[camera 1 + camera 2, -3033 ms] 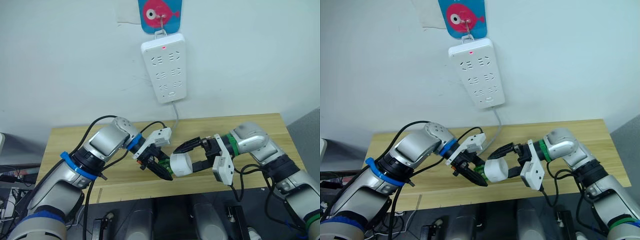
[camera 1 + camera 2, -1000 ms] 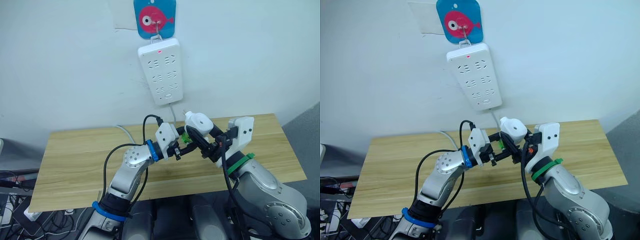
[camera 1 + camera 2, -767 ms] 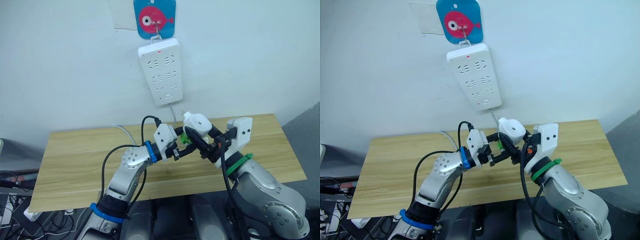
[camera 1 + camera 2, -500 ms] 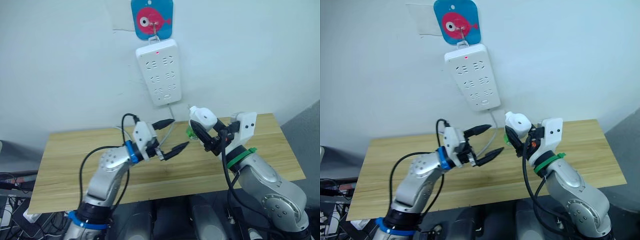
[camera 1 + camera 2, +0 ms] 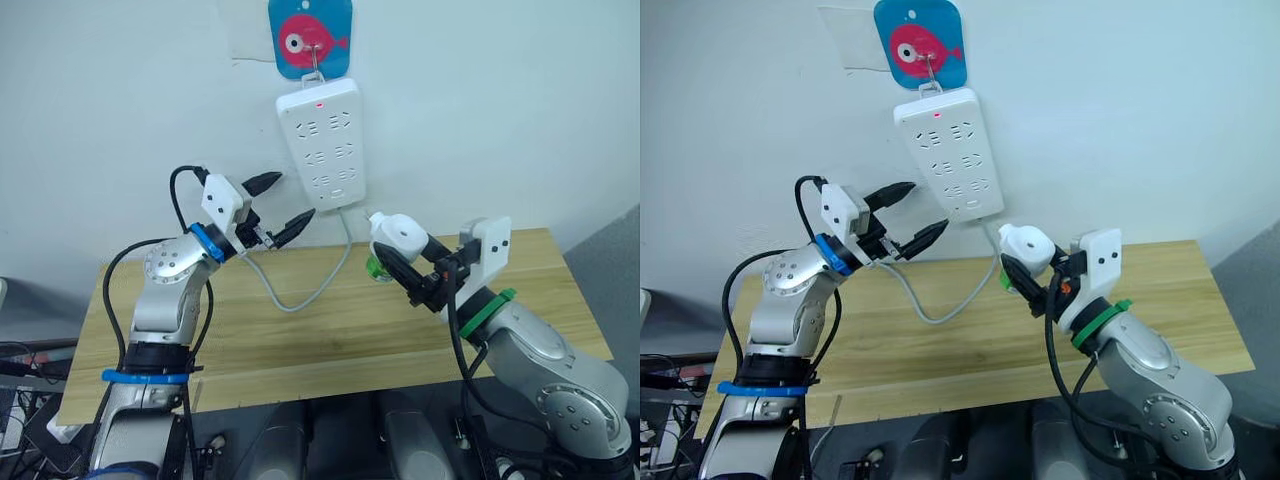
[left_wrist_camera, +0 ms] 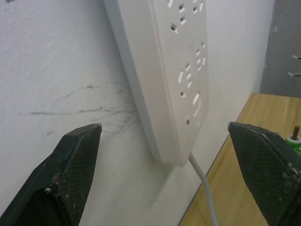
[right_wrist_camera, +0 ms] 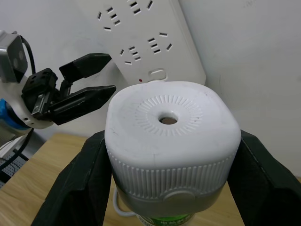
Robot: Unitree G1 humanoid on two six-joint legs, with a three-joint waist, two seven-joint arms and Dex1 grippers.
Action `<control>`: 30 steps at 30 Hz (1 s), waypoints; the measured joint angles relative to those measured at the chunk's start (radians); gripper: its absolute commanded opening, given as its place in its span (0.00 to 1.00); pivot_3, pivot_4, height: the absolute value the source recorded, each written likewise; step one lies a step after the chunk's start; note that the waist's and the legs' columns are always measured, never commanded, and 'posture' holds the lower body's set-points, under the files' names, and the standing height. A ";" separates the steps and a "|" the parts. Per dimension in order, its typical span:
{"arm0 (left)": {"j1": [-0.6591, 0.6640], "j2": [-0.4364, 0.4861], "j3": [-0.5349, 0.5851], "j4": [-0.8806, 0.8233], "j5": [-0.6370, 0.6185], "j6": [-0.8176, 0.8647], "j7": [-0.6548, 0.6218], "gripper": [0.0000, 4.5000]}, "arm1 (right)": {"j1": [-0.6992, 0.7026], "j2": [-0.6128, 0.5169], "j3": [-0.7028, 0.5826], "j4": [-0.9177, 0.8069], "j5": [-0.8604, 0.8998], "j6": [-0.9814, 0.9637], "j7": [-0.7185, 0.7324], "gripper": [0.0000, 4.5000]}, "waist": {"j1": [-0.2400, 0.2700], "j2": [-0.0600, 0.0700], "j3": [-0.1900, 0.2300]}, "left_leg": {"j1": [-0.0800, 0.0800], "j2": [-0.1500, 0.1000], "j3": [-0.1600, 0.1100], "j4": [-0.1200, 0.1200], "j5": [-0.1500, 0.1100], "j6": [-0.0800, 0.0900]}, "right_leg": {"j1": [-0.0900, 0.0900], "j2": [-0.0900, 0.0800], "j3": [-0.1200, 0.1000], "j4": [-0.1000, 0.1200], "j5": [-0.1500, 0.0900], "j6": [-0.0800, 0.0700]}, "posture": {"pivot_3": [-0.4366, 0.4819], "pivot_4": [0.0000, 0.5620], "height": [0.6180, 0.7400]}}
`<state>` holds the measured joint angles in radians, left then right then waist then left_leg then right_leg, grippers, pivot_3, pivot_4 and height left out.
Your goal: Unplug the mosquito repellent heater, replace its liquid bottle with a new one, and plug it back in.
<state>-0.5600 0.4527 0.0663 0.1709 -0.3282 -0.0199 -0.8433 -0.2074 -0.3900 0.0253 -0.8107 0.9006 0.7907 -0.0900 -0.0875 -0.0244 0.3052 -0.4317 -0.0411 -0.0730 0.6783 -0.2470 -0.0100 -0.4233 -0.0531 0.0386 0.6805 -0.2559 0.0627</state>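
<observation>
left eye view: right tool (image 5: 398, 262) is clamped on the heater (image 5: 398, 232), held up over the counter (image 5: 300, 330), below and right of the strip (image 5: 323, 143) on the wall. a green bottle (image 5: 376, 268) sticks out of the heater's underside. right wrist view: heater (image 7: 169, 133) sits between the two black fingers (image 7: 84, 183), vent hole facing the camera, green label just visible under it.

left tool (image 5: 279, 206) is spread wide, holding nothing, raised next to the strip's lower left edge, tips aimed at it, not touching. left wrist view: strip (image 6: 171, 70) hangs between the two spread fingers (image 6: 75, 160), its cord (image 6: 204, 188) dropping from the lower end.

strip's red light is on, it hangs from a hook on a blue fish plaque (image 5: 310, 35). cord (image 5: 300, 295) loops down onto the counter.
</observation>
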 measured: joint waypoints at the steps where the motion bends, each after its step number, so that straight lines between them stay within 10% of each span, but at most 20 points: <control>1: -0.020 -0.006 -0.003 0.027 0.000 -0.005 -0.015 1.00 | -0.012 0.004 0.001 0.000 0.001 0.003 -0.001 0.66 | 0.000 0.000 0.000 | 0.000 0.000 0.000 0.000 0.000 0.000 | 0.000 0.000 0.000 0.000 0.000 0.000 | 0.31 0.47 1.00; 23: -0.230 -0.096 -0.032 0.320 -0.017 -0.058 -0.247 1.00 | 0.001 0.023 -0.002 0.009 -0.029 0.021 0.022 0.66 | 0.001 -0.004 -0.005 | -0.001 -0.002 0.000 0.000 0.002 0.003 | 0.000 -0.001 0.000 -0.001 0.002 0.003 | 0.29 0.42 1.00; 30: -0.231 -0.080 -0.031 0.318 -0.024 -0.043 -0.262 0.59 | -0.002 0.046 0.009 0.010 -0.058 0.008 0.032 0.66 | -0.003 -0.003 -0.010 | -0.001 -0.001 0.001 0.000 0.002 0.003 | -0.001 0.000 0.001 -0.001 0.002 0.003 | 0.29 0.42 1.00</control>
<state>-0.7908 0.3726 0.0358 0.4892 -0.3525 -0.0625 -1.1052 -0.2099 -0.3441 0.0344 -0.8010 0.8429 0.7984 -0.0577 -0.0906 -0.0275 0.2956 -0.4323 -0.0425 -0.0721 0.6784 -0.2449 -0.0073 -0.4239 -0.0533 0.0399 0.6798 -0.2536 0.0655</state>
